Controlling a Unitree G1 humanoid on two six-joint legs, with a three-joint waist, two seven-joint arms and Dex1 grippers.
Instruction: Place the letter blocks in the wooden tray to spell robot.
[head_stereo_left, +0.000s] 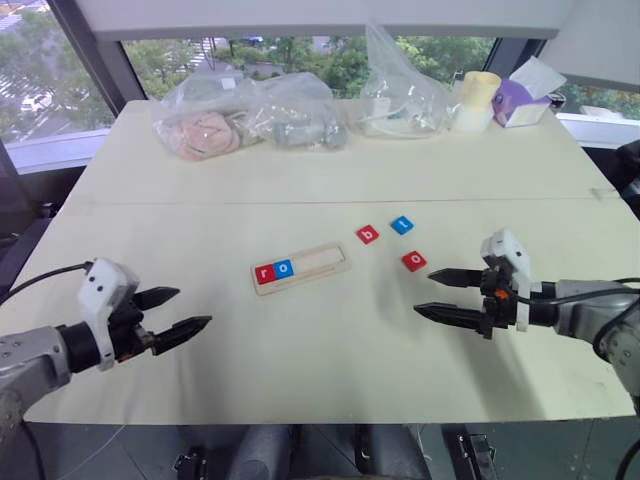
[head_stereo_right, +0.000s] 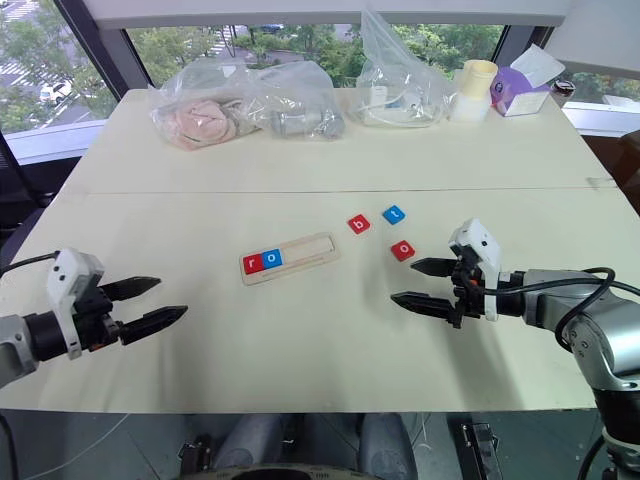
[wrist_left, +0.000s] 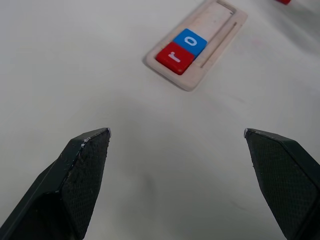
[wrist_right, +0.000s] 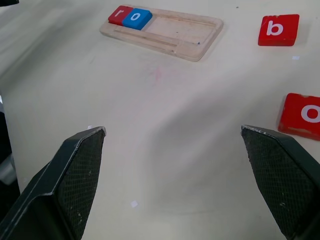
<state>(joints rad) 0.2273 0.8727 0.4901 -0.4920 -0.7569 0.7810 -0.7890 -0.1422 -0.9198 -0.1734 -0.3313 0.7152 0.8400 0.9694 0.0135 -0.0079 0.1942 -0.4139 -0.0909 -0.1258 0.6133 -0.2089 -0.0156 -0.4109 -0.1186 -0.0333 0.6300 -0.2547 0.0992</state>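
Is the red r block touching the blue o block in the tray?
Touching: in the left wrist view the red r block and blue o block sit edge to edge, no gap.

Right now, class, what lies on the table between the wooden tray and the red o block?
Only bare table; the left eye view shows nothing between wooden tray and red o block.

1. The table (head_stereo_left: 330, 340) lies bare between the left gripper (head_stereo_left: 178, 312) and right gripper (head_stereo_left: 432, 294); both stand wide open, empty.
2. The tray (head_stereo_left: 318, 262) sits mid-table; the ground beside it is open.
3. Red b (head_stereo_left: 367, 235), blue tile (head_stereo_left: 401, 225) and red o (head_stereo_left: 414, 261) lie apart, with gaps seemingly wide enough for a finger.
4. Bags (head_stereo_left: 250, 118) crowd the far edge.
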